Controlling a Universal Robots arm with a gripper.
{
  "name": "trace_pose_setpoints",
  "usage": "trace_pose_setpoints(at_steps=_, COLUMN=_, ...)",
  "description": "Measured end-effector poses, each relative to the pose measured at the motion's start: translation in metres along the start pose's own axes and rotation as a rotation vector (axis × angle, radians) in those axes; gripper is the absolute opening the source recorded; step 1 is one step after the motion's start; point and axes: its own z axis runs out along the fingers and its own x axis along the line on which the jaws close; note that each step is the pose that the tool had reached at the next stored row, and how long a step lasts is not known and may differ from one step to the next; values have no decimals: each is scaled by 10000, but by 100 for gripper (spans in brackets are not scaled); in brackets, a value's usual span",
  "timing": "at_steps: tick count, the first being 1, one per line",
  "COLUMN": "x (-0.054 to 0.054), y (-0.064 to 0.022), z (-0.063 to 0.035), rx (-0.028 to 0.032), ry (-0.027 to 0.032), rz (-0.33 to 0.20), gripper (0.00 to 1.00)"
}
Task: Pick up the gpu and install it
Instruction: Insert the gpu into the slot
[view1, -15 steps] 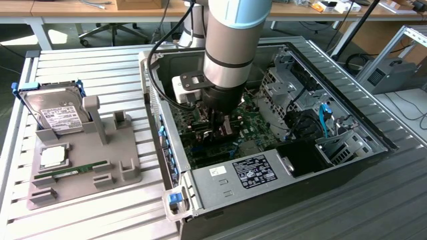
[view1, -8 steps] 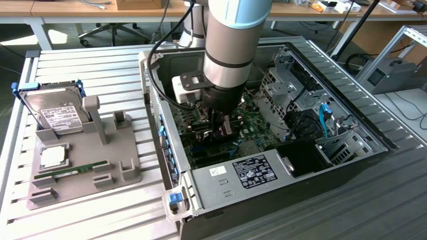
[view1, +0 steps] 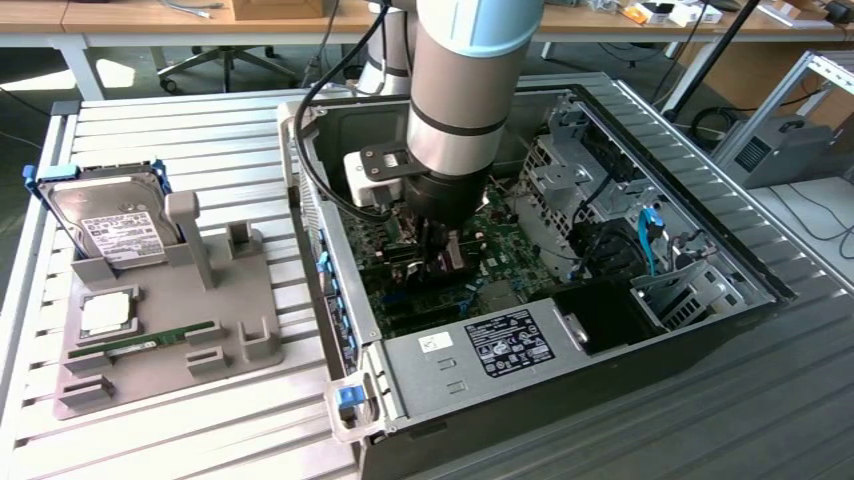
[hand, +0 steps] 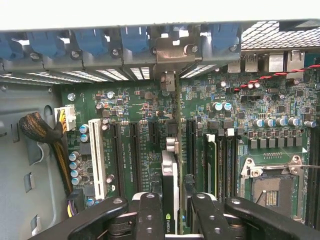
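Observation:
The gpu (hand: 171, 165) stands on edge inside the open computer case (view1: 694, 215). It runs along a black expansion slot of the green motherboard (hand: 135, 107), and its silver end bracket (hand: 170, 52) sits at the case's rear slot openings. My gripper (hand: 173, 216) straddles the card from above, with one black finger (hand: 150, 215) on each face, shut on it. In the exterior view the gripper (view1: 441, 258) hangs low over the motherboard in the middle of the case, and the arm hides most of the gpu (view1: 455, 256).
A grey holder stand (view1: 234, 345) on the exterior view's left carries a hard drive (view1: 114, 225), a memory stick (view1: 140, 342) and a processor chip (view1: 104, 315). The power supply (view1: 507, 345) fills the case's near end. A braided cable (hand: 42, 132) and the CPU socket (hand: 272, 182) flank the slots.

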Motion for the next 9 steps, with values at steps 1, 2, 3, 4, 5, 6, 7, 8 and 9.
trace_pose_setpoints(at_steps=1, x=0, y=0, z=0, rx=0, ry=0, rz=0, gripper=27)
trace_pose_setpoints(at_steps=2, x=0, y=0, z=-4, rx=1, ry=-2, rz=1, gripper=27)
trace_pose_setpoints(at_steps=3, x=-1, y=-1, z=-18, rx=1, ry=0, rz=0, gripper=27)
trace_pose_setpoints(at_steps=4, x=-1, y=-3, z=-56, rx=0, ry=2, rz=1, gripper=27)
trace_pose_setpoints(at_steps=5, x=-5, y=-9, z=-153, rx=0, ry=0, rz=1, gripper=27)
trace_pose_setpoints(at_steps=6, x=-5, y=-10, z=-162, rx=1, ry=-3, rz=1, gripper=27)
trace_pose_setpoints(at_steps=7, x=-10, y=-10, z=-158, rx=-8, ry=-178, rz=12, gripper=27)
trace_pose_setpoints(at_steps=8, x=-11, y=-24, z=-157, rx=-9, ry=-204, rz=17, gripper=27)
trace_pose_setpoints(at_steps=9, x=-12, y=-57, z=-155, rx=-9, ry=-203, rz=18, gripper=27)
